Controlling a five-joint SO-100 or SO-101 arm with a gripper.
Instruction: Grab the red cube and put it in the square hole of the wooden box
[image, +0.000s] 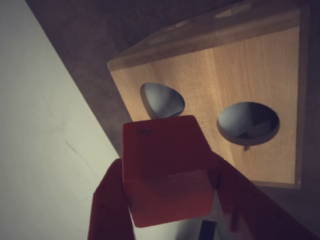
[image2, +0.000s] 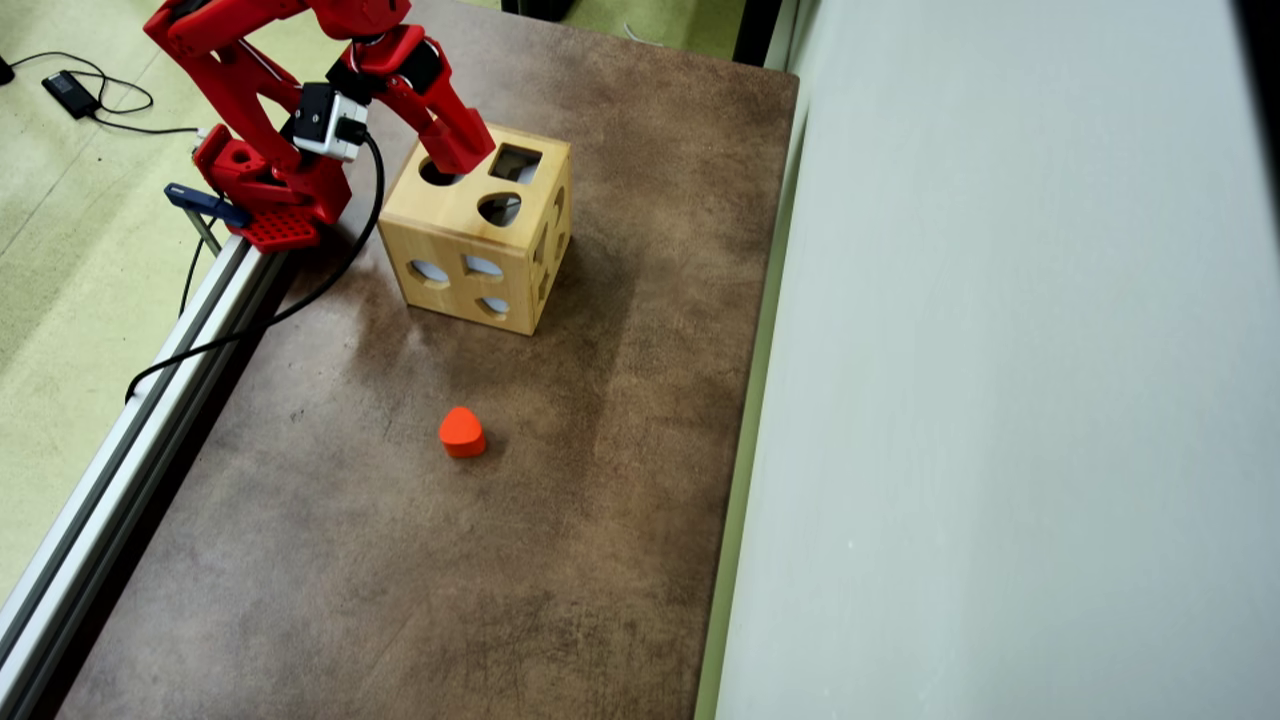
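- I am gripping the red cube (image: 167, 172) in my gripper (image: 170, 200), fingers clamped on both its sides, low in the middle of the wrist view.
- Grabbing looks finished; dropping it in is left.
- In the overhead view my gripper (image2: 468, 152) is hanging over the wooden box (image2: 478, 232) in the upper left, just beside the square hole (image2: 515, 163); the cube itself shows at the gripper's tip.
- I judge a short shift toward that hole is needed.
- Through the holes I am seeing only pale grey surfaces and shadow, so I cannot tell what lies inside.
- An orange block (image2: 461, 432) is lying apart on the table (image2: 560, 520).
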